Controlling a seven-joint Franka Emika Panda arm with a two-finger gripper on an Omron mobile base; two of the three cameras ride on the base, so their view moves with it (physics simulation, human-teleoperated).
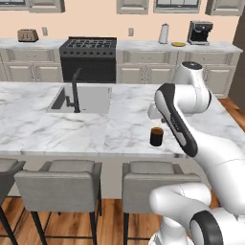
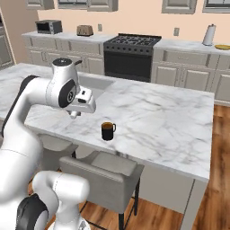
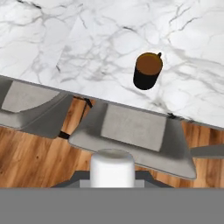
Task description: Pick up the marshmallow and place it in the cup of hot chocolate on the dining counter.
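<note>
The cup of hot chocolate (image 1: 156, 137) (image 2: 107, 131) (image 3: 147, 70) is a small dark mug of brown liquid. It stands upright near the front edge of the dining counter (image 1: 119, 124) (image 2: 152, 117) (image 3: 87, 39). My gripper (image 2: 74, 114) (image 3: 112, 178) hangs above that front edge, left of the mug in the right base view and apart from it. In the hand view it is shut on the marshmallow (image 3: 111, 165), a white soft-edged block between the two dark tips. From the left base camera my own forearm covers most of the hand.
A sink (image 1: 88, 99) with a black faucet (image 1: 75, 91) sits in the counter to the left. Grey stools (image 1: 62, 184) (image 3: 133, 131) line the front edge below my hand. A stove (image 1: 88, 50), paper-towel roll (image 1: 163, 33) and coffee machine (image 1: 200, 32) stand on the wall counter.
</note>
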